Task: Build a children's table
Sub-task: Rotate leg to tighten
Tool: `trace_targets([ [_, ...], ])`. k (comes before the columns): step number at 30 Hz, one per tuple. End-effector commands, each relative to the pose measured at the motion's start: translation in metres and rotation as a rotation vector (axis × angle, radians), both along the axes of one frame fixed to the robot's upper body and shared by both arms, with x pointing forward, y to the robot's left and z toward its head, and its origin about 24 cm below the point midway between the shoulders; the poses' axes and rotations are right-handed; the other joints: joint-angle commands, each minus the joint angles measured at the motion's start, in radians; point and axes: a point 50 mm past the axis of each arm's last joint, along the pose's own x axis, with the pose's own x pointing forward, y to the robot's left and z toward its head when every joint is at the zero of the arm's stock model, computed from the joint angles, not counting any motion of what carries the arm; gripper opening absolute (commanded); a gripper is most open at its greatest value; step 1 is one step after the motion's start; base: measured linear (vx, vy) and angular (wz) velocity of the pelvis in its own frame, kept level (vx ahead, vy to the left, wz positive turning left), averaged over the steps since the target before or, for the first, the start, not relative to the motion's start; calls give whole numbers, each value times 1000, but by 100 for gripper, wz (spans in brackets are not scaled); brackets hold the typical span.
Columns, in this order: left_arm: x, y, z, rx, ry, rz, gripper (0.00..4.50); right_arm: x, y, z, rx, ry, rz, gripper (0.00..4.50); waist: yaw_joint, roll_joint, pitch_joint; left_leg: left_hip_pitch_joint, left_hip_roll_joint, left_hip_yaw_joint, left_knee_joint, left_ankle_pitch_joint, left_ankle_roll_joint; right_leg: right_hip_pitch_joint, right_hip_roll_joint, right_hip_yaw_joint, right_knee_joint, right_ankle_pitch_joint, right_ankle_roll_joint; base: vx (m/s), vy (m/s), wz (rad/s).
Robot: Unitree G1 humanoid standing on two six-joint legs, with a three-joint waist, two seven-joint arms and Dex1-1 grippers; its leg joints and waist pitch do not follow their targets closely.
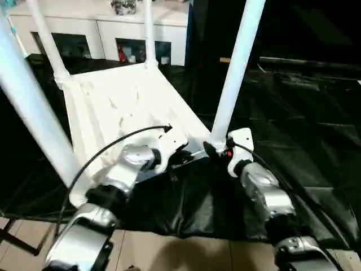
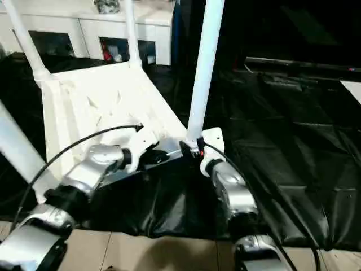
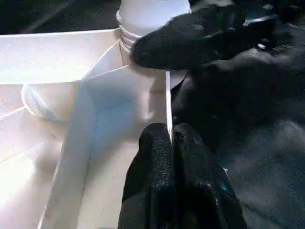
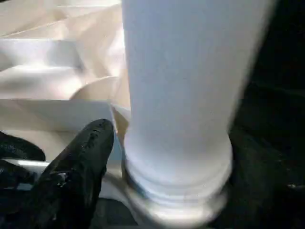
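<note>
Tabletop [image 1: 121, 107] lying underside-up on a sheet [image 1: 293, 130] spread over the floor, with four legs standing in its corner sockets. Near right leg [image 1: 237, 68]: base flanked by the right pincer [image 1: 217, 151]. Left pincer [image 1: 179, 157]: at the top's near edge, just left of that leg. Near left leg [image 1: 31, 107] at picture left; two far legs behind. Cabinet [image 1: 101, 34] behind the table.

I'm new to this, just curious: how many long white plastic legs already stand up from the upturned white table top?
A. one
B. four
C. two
B: four white plastic legs rise from its corners, like the near-right leg on the table top.
</note>
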Motion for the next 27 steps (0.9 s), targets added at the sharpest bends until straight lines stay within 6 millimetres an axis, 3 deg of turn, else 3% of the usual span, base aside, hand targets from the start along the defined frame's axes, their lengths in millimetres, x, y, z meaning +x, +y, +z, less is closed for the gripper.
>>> trace_targets([
  [1, -10, -16, 8, -76, -8, -163, 0, -5, 5, 4, -14, -14, 162, 396, 10, -4, -55, 16, 51, -21, -71, -315, 32, 35, -65, 49, -80, -248, -198, 0, 0, 0],
  [2, -10, -13, 8, -72, -1, -171, 0, -6, -1, 5, -22, -9, 188, 396, 16, -13, -57, 17, 52, -18, -67, -280, 46, 37, -64, 49, -74, -202, -213, 51, -24, 8],
  [5, -12, -7, 8, -62, 10, -188, 0, -9, -9, 6, -34, 6, 244, 396, 30, -11, -61, 9, 52, -17, -62, -183, 81, 46, -63, 47, -57, -89, -241, 0, 0, 0],
  [9, -15, 6, 9, -44, 35, -235, 0, -22, -25, 8, -70, 57, 444, 396, 37, -13, -59, 9, 56, -15, -61, -169, 98, 48, -60, 42, -54, -82, -250, 0, 0, 0],
  [13, -17, 20, 9, -17, 70, -283, 0, -30, -34, 11, -96, 107, 616, 381, 47, -11, -54, 13, 60, -16, -65, -238, 70, 42, -62, 41, -65, -212, -229, 0, 0, 0],
  [16, -16, 23, 10, -15, 78, -291, 0, -29, -33, 13, -103, 101, 636, 362, 48, -14, -53, 16, 62, -18, -69, -260, 42, 39, -64, 43, -69, -249, -222, 0, 0, 0],
  [20, -17, 25, 11, -19, 93, -308, 0, -27, -30, 16, -93, 103, 673, 321, 49, -15, -57, 15, 61, -18, -67, -241, 37, 40, -63, 43, -63, -218, -227, 0, 0, 0],
  [23, -17, 25, 11, -16, 96, -316, 0, -28, -26, 16, -84, 106, 702, 298, 51, -18, -58, 13, 60, -16, -63, -205, 52, 42, -63, 43, -56, -161, -240, 0, 0, 0],
  [24, -17, 25, 11, -16, 96, -318, 0, -29, -25, 16, -83, 107, 710, 287, 51, -22, -58, 12, 59, -15, -62, -200, 55, 43, -62, 42, -55, -154, -241, 0, 0, 0],
  [27, -16, 23, 10, -22, 80, -295, 0, -34, -20, 10, -78, 111, 723, 277, 52, -20, -57, 11, 58, -16, -62, -201, 58, 43, -64, 42, -57, -169, -238, 0, 0, 0],
])
